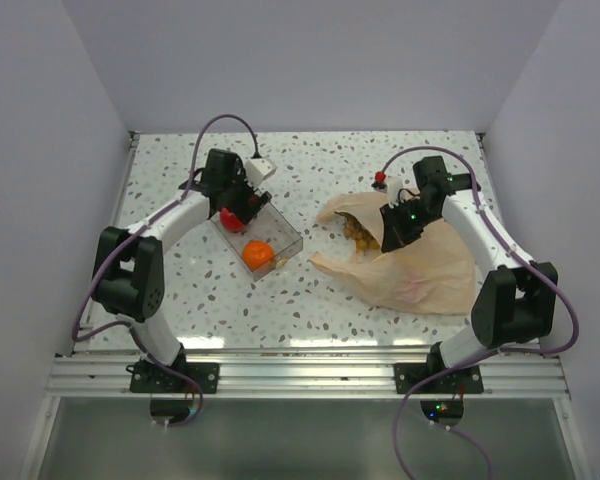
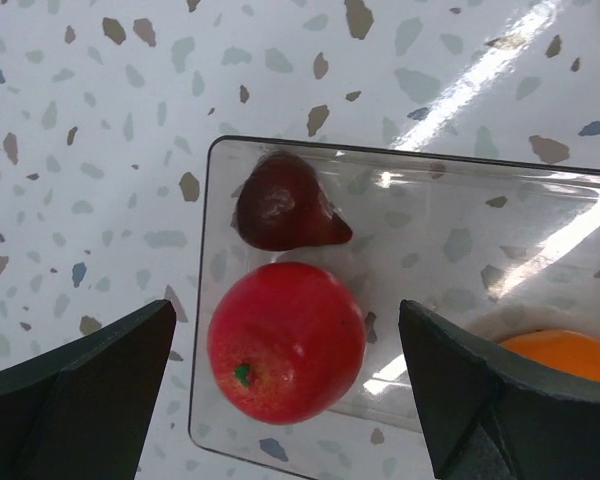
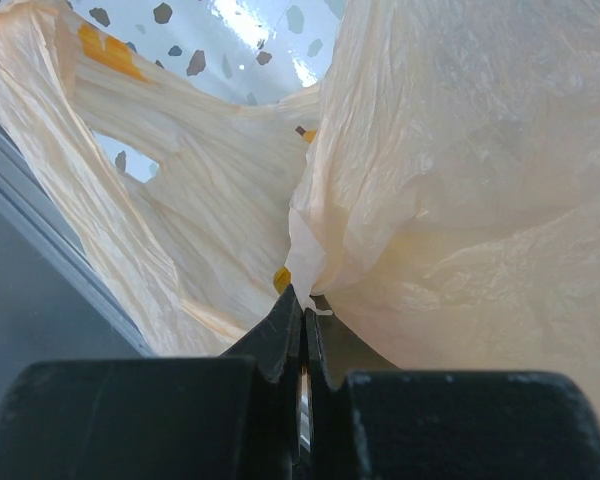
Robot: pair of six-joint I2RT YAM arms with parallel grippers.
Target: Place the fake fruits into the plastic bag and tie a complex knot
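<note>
Left arm (image 1: 170, 222) and right arm (image 1: 483, 228) are each built of white tubular links joined by black joint housings, on a black base plate (image 1: 175, 377). A purple cable (image 1: 225, 120) loops off each wrist. The left fingers (image 2: 75, 395) are matte, dark, faceted wedges; a small green lamp (image 1: 408, 213) glows on the right wrist.

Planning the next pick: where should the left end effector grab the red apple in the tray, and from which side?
Probably grip the red apple across its round middle, coming straight down from above: the tray walls block side approaches, a dark fruit crowds one side, and the open left end effector straddles it.
</note>
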